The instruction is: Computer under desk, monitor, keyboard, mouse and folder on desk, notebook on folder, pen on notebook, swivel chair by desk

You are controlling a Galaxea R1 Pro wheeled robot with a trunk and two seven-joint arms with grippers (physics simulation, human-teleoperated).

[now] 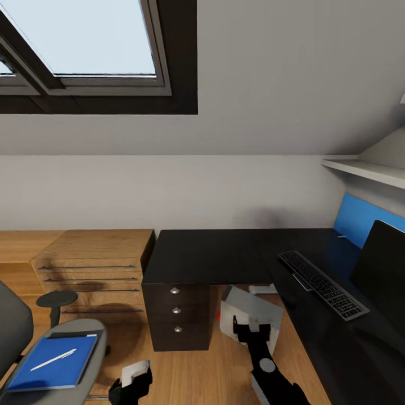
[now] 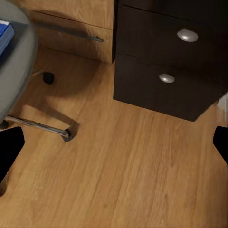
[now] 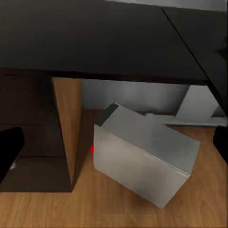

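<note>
Computer (image 1: 251,315), the pale grey tower with a small red light, stands skewed on the wooden floor (image 2: 123,175) at lower centre of the head view, beneath the edge of the black desk (image 1: 225,253) and just ahead of the right gripper (image 1: 251,331), whose jaws look spread with nothing between them. The step in hand appears to be seating the tower under the desk, so the next move likely calls for a squared push inward. At lower left the left gripper (image 1: 130,381) also hangs open beside the swivel chair (image 1: 84,332), whose seat bears the blue folder (image 1: 53,363) and pen (image 1: 53,360); keyboard (image 1: 322,284) and monitor (image 1: 382,270) sit at right on the desk.
</note>
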